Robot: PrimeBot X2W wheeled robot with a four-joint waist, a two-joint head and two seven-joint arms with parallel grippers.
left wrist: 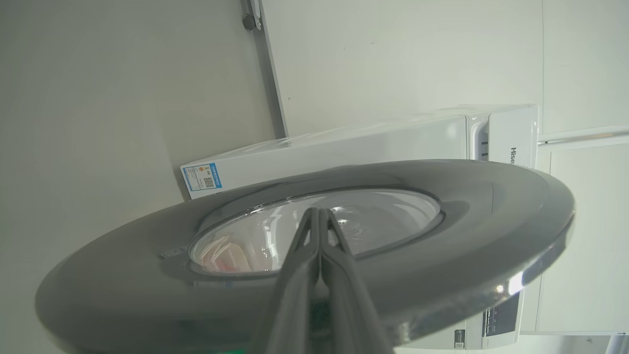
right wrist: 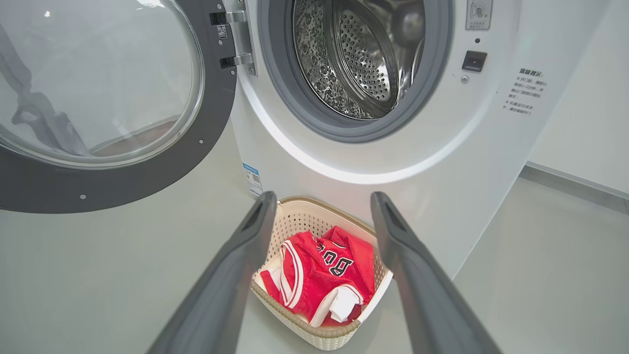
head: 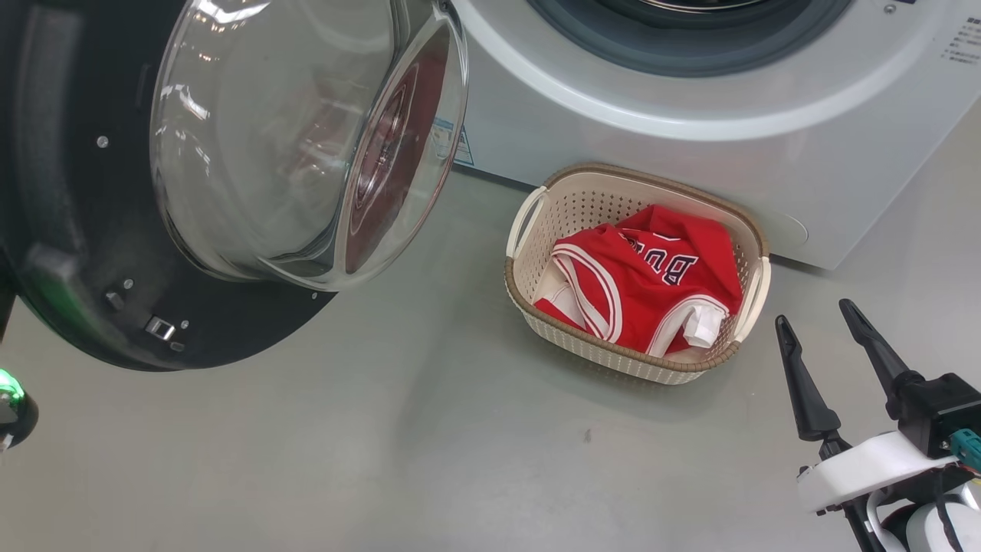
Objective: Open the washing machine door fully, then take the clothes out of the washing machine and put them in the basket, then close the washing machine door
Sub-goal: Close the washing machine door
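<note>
washing machine (left wrist: 368, 147) shows "hise"; clothes (head: 644, 284) carry dark letters "bu".

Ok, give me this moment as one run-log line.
door: open | drum: no clothes seen | clothes: in basket | left gripper: shut, facing door's outside | right gripper: open, empty | remaining: close door

The big white front-loading washing machine (right wrist: 344, 167) has a grey rubber seal (right wrist: 275, 73), a silvery steel drum (right wrist: 363, 73) dotted with holes, and a small blue sticker (right wrist: 253, 179). Its large round door (head: 69, 253) is glossy black around clear glass. The cream perforated plastic basket (head: 590, 201) has a brown woven-look rim and white handles (head: 525, 222). The bright red jersey (head: 644, 291) carries white-and-dark trim and dark lettering.
</note>
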